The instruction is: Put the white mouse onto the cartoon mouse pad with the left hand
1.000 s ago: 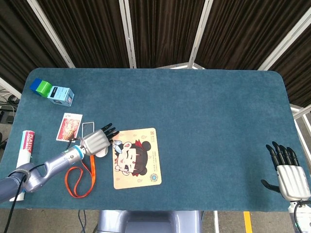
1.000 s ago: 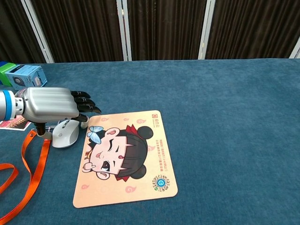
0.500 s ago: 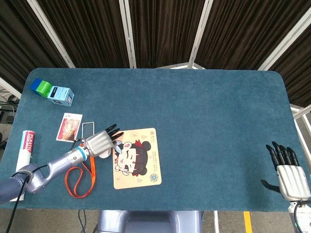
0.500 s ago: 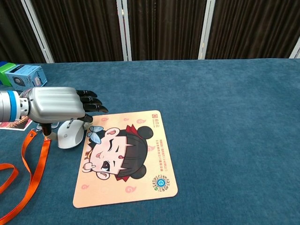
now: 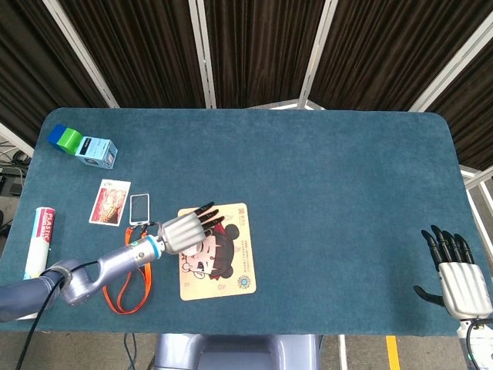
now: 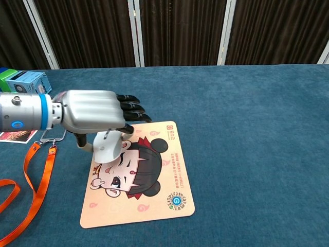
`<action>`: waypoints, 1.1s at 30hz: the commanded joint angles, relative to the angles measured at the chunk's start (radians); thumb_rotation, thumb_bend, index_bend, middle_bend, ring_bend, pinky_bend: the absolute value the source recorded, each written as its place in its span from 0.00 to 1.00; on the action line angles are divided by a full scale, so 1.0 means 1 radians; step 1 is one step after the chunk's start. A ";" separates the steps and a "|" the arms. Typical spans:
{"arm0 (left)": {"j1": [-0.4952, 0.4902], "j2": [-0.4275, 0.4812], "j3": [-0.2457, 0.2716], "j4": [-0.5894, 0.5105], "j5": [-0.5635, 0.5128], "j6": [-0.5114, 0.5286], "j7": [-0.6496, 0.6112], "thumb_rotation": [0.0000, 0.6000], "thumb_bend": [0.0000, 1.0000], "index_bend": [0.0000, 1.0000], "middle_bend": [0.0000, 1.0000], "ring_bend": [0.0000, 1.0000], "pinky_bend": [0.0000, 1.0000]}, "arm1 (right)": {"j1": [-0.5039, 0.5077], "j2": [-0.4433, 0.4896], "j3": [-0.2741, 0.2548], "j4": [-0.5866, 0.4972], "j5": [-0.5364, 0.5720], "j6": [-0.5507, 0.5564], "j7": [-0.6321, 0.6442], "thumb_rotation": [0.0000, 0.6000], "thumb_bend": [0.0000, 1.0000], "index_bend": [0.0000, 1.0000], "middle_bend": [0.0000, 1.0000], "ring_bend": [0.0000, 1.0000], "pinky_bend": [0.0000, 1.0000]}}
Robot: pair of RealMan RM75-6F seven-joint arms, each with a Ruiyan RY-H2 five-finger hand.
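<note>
The left hand (image 6: 95,113) grips the white mouse (image 6: 107,146) from above, thumb against its near side and dark fingers stretched forward over its top. The mouse sits over the upper left part of the cartoon mouse pad (image 6: 146,185), on the girl's face; whether it touches the pad cannot be told. In the head view the left hand (image 5: 187,230) covers the mouse only partly. An orange lanyard (image 6: 31,177) lies just left of the pad on the blue counter (image 6: 247,128). The right hand (image 5: 456,274) hovers at the counter's far right edge, empty, its fingers straight and apart.
</note>
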 commanded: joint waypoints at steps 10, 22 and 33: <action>-0.048 -0.097 -0.034 -0.012 -0.056 -0.066 0.103 1.00 0.19 0.54 0.00 0.00 0.00 | 0.002 0.006 -0.003 -0.001 -0.001 -0.007 0.005 1.00 0.10 0.00 0.00 0.00 0.00; -0.043 -0.112 -0.026 -0.010 -0.081 -0.041 0.137 1.00 0.19 0.11 0.00 0.00 0.00 | 0.003 0.006 -0.003 -0.002 0.000 -0.007 0.000 1.00 0.10 0.00 0.00 0.00 0.00; -0.031 -0.079 -0.011 -0.044 -0.078 0.004 0.136 1.00 0.19 0.09 0.00 0.00 0.00 | 0.002 0.005 -0.003 -0.002 -0.001 -0.005 0.000 1.00 0.10 0.00 0.00 0.00 0.00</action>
